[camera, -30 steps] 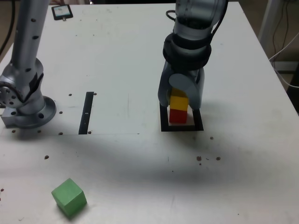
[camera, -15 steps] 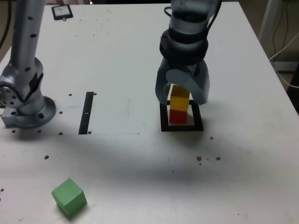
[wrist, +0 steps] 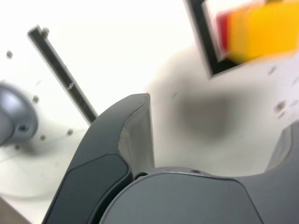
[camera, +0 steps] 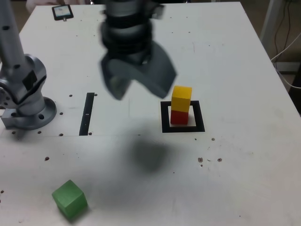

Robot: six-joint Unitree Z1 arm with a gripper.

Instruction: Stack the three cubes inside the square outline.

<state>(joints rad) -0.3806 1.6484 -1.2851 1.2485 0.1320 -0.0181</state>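
Nearest to the exterior camera, at the exterior view's lower left, the green cube (camera: 70,199) is seen on the white table (camera: 225,183), turned with one corner towards the viewer and set well apart from the gripper (camera: 141,89). Farther back and towards the exterior view's right, the square outline (camera: 199,128) is laid flat on the table. Within it the red cube (camera: 179,117) is seated on the white centre, and the yellow cube (camera: 181,99) is stacked directly upon it, upright, the lower block being partly hidden by the upper. At the exterior view's left of this stack, the gripper is raised above the table, blurred and tilted; its jaws are spread wide, and nothing is held between them. In the wrist view, both cubes of the stack are shown beyond the open fingers (wrist: 138,135), outside the gap and untouched. Farther to the exterior view's left, the thin black strip (camera: 87,114) is laid flat, and beside it a grey rounded base (camera: 35,115) is stood on the table. At the far edge, in the exterior view's upper left corner, a small dark-framed device (camera: 63,12) is placed
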